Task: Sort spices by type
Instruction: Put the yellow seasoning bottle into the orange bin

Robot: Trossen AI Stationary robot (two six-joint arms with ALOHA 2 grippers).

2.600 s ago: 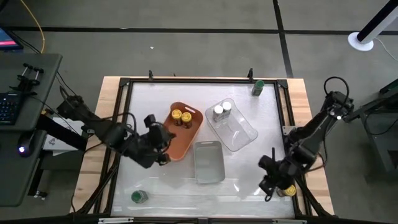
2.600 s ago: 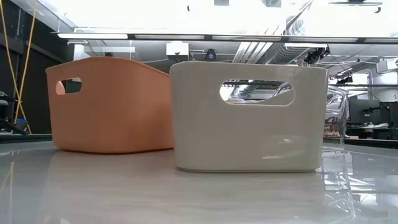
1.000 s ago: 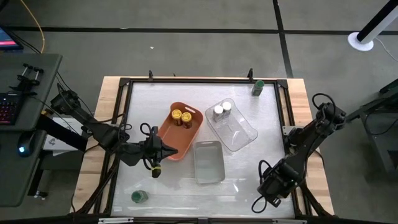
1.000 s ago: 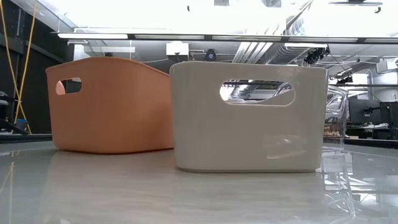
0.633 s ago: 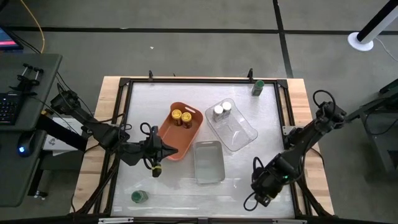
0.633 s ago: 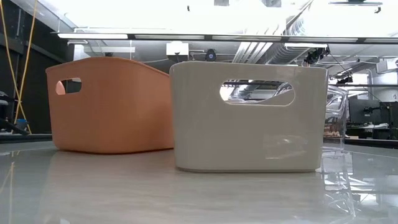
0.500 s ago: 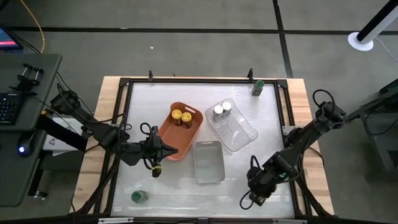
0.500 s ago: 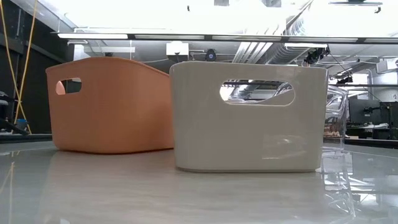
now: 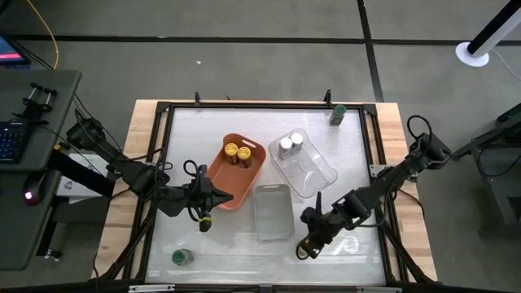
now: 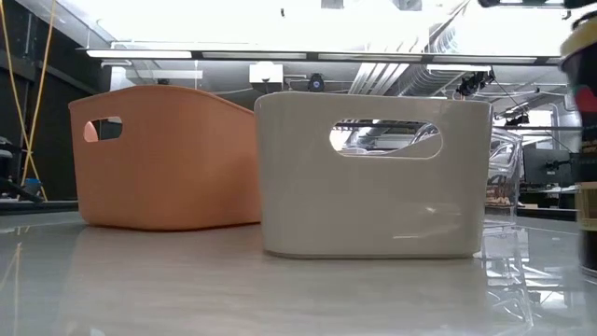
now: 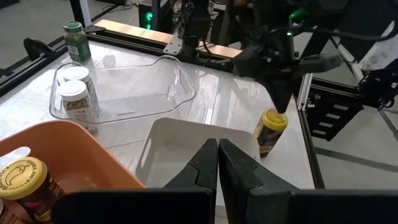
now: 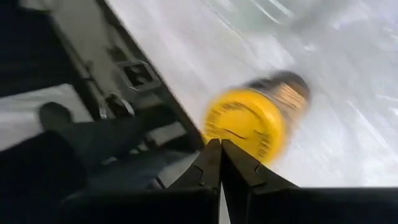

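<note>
A yellow-lidded spice jar (image 11: 268,134) stands tilted on the table to the right of the grey tray (image 9: 259,213). My right gripper (image 9: 304,246) is shut and its tips are at the jar's lid. My left gripper (image 9: 229,198) is shut, touches nothing and hovers at the orange tray's (image 9: 213,175) near corner. Two yellow-lidded jars (image 9: 238,153) stand in the orange tray. Two silver-white-lidded jars (image 9: 291,144) stand in the clear tray (image 9: 319,177). One green-lidded jar (image 9: 337,114) stands at the far right corner. Another green-lidded jar (image 9: 181,257) stands near the near left corner. My right gripper (image 11: 283,104) meets the yellow lid (image 11: 277,117) of the jar with its shut fingertips. They come from above, pointing down. The jar leans over with its base on the table. In the right wrist view the lid (image 12: 244,127) shows blurred just past the fingertips (image 12: 211,158).
The three trays sit close together mid-table, the grey one nearest the near edge. A black frame rail (image 9: 269,106) runs round the table top. In the low view a blurred dark shape (image 10: 586,140) shows at the right edge, beside the grey tray (image 10: 373,196).
My right gripper has swept along the near edge toward the table's left, from near the near right corner to just right of the grey tray. The yellow-lidded jar has come along with it and now leans. A dark shape has entered the low view at its right edge.
</note>
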